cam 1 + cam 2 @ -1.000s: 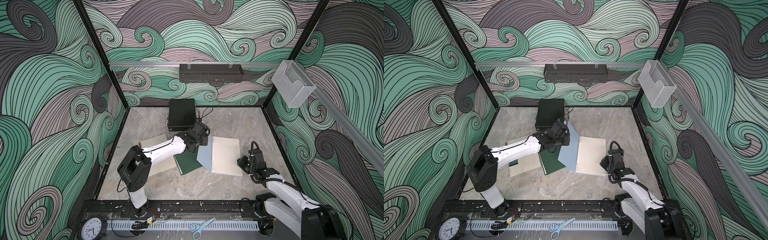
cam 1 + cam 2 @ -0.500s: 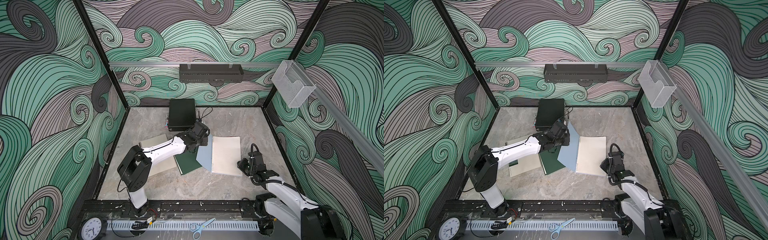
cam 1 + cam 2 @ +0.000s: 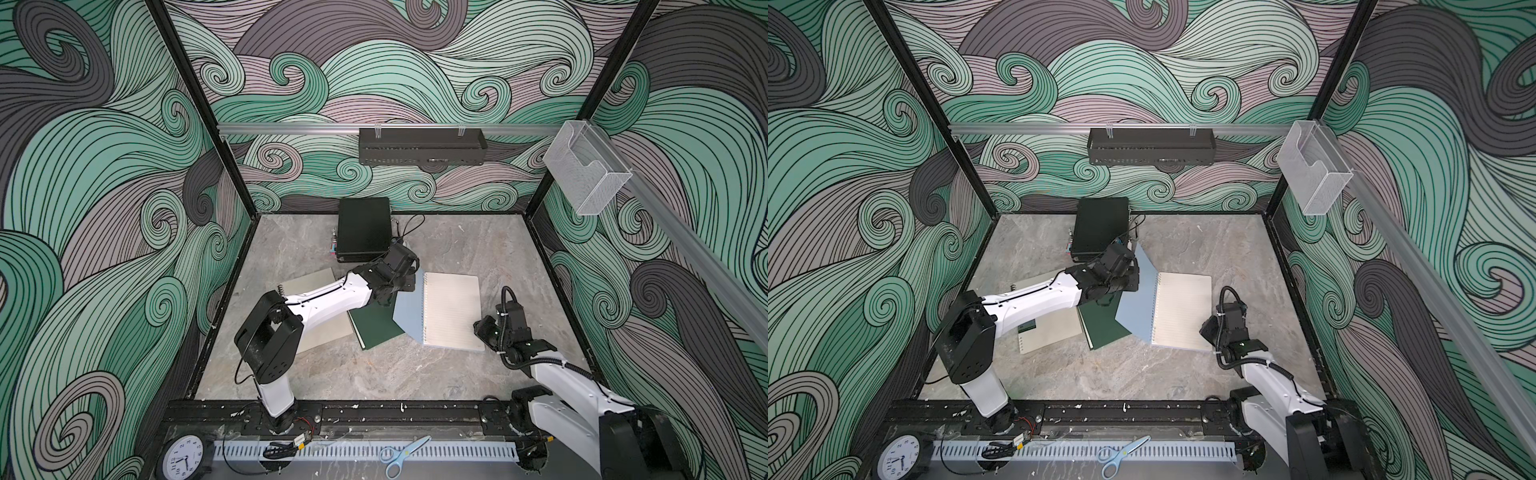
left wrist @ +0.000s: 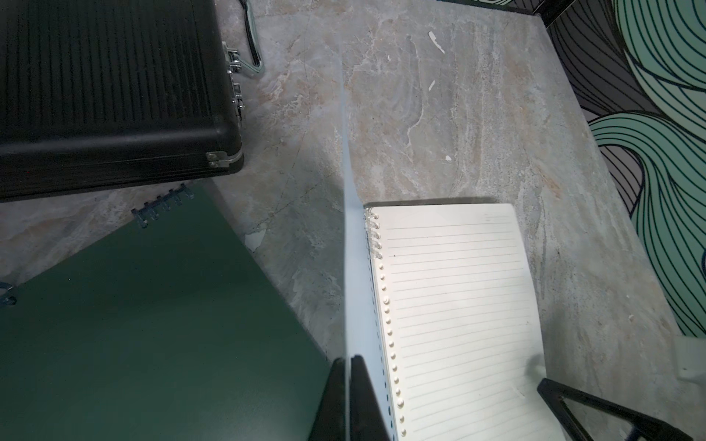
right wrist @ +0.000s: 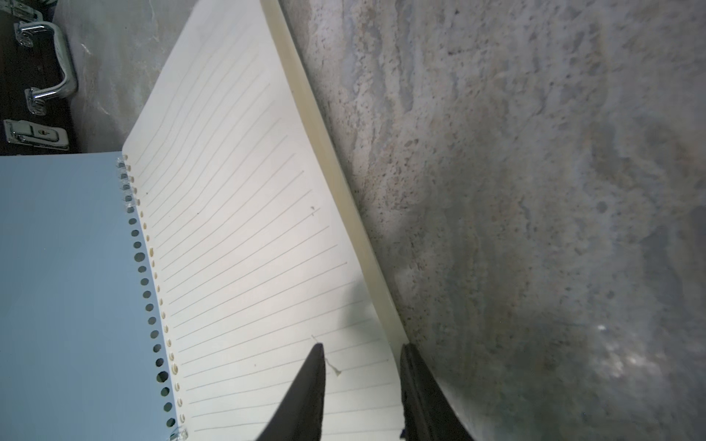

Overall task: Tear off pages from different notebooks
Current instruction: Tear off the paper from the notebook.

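**Top views.** In both top views I saw the left gripper (image 3: pixel 409 282) clamped on the lifted cover (image 3: pixel 409 318) of the light blue notebook (image 3: pixel 446 332), which lay open on the table (image 3: pixel 374 374). Its lined page (image 3: pixel 1181 311) lay flat just past those jaws, on the side away from the left arm. The dark green notebook (image 3: pixel 376 328) lay closed just beside the jaws, and the cover's lower corner overlapped it in view. The beige notebook (image 3: pixel 1050 334) sat under the left arm, well behind the jaws. The black case (image 3: pixel 363 228) stood near the jaws but apart from them. The right gripper (image 3: pixel 480 330) sat at the page's near outer corner.

**Left wrist.** I noted the fingers (image 4: pixel 361 397) pressed together with the cover's edge pinched between them. The cover ran edge-on straight ahead of the jaws, with the lined page on one side and the dark green notebook on the other. Wire loops (image 4: pixel 371 233) showed only at the far end of the punched edge.

**Right wrist.** The right jaws stood narrowly apart, straddling the page's free long edge. One finger (image 5: pixel 311 382) was over the lined page and the other was just past the paper stack. I could not tell whether either tip touched the paper.
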Robot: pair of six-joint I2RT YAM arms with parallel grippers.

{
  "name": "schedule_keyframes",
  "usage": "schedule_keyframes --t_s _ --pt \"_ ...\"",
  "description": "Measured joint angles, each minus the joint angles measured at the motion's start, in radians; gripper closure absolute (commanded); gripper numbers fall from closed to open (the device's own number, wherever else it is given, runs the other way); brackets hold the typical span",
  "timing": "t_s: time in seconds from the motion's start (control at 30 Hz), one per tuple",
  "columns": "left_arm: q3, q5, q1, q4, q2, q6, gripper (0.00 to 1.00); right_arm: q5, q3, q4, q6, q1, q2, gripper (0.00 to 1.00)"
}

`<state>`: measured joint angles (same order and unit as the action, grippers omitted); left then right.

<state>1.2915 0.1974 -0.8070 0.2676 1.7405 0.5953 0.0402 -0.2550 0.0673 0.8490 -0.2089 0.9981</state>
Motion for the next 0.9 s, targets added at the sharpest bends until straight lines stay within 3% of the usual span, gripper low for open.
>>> schedule_keyframes --t_s 0.43,0.9 --pt "0.0 0.0 0.002 0.0 0.0 0.0 1.0 0.014 0.012 0.019 -0.011 0.0 -0.117 0.62" --pt "-0.024 0.001 0.002 -0.002 -0.03 0.0 1.0 0.064 0.023 -0.041 -0.011 0.0 -0.057 0.59"
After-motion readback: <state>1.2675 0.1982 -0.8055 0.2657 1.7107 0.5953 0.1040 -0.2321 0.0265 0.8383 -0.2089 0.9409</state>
